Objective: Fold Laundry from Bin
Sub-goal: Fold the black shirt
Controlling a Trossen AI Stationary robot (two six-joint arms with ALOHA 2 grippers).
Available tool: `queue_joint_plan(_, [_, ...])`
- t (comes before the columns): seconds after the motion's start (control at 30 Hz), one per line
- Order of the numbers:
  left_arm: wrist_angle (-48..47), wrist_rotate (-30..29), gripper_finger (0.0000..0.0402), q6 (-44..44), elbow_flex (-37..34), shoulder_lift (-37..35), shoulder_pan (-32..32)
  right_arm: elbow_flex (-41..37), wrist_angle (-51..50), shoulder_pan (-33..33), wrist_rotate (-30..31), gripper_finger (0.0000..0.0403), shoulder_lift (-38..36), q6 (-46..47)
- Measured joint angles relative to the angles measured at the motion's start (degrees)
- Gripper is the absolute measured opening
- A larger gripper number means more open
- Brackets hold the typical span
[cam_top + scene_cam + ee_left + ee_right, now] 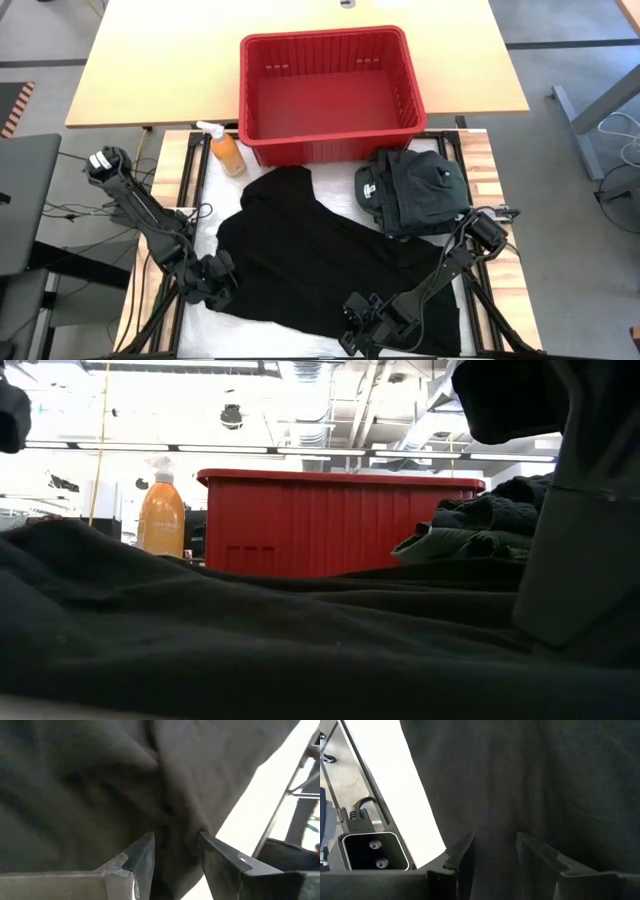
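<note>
Nearest, a black garment [310, 260] lies spread flat on the white cover [200, 330], in front of the bin [325, 95]. Its long axis runs diagonally: 1 narrow end points at the bin's front wall, and the broad end fans out toward the front right corner of the cover.

At its front left edge sits the left gripper [222, 283]. In the left wrist view, its fingers [142, 857] stand apart with a fold of black cloth in the gap; I cannot tell whether they pinch it. At the front edge, farther right, is the right gripper [362, 322]. Its fingers [465, 852] also stand apart over the cloth, and a grip cannot be told.

Beyond, right of the garment's narrow end, a bundle of dark green laundry [412, 190] lies just in front of the bin's right corner. An orange bottle [226, 150] stands at the bin's left front corner. The bin's long side runs left to right.
</note>
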Motion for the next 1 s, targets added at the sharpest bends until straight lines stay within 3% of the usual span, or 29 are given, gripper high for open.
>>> queue_joint_plan(0.23, [13.45, 2.29, 0.0139, 3.62, 1.66, 7.75, -1.77, 0.0, 0.1, -0.02, -0.37, 0.0172, 0.02, 0.02])
queue_joint_plan(0.43, [13.7, 9.45, 0.0139, 5.36, 2.78, 13.31, -2.61, -0.02, 0.1, -0.04, -0.46, 0.0172, 0.04, -0.32])
queue_joint_plan(0.57, [13.08, 11.29, 0.0139, 8.09, 2.8, 11.6, -3.49, -0.02, 0.19, -0.05, -1.66, 0.0172, 0.04, -0.46])
queue_joint_plan(0.73, [8.7, 13.3, 0.0139, 13.05, 2.82, 3.74, -5.13, -0.02, 0.14, -0.04, -2.24, 0.0172, 0.04, -0.62])
queue_joint_plan(0.8, [6.15, 11.52, 0.0139, 14.08, 2.89, -0.56, -5.86, -0.02, 0.1, -0.04, -2.58, 0.0172, 0.04, -0.64])
queue_joint_plan(1.0, [-7.67, -5.62, 0.0139, 4.88, 2.81, -7.07, -6.52, -0.04, 0.17, -0.06, -2.64, 0.0172, 0.04, -1.4])
